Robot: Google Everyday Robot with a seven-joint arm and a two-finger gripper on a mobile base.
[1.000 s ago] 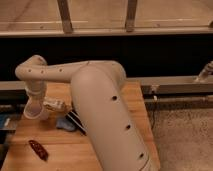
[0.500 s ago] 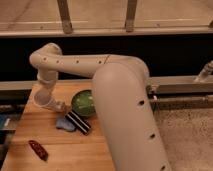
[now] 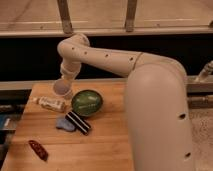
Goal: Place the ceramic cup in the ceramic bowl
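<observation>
The arm has risen further above the bench over the last second, and the ceramic cup is carried up with it, clamped in the closed gripper and tipped mouth-out. The ceramic bowl, hidden behind the arm a moment ago, is now uncovered just right of and below the cup (so pickup looks done, only a short carry and release left). A label is seen on the white tube, but nothing can be read.
</observation>
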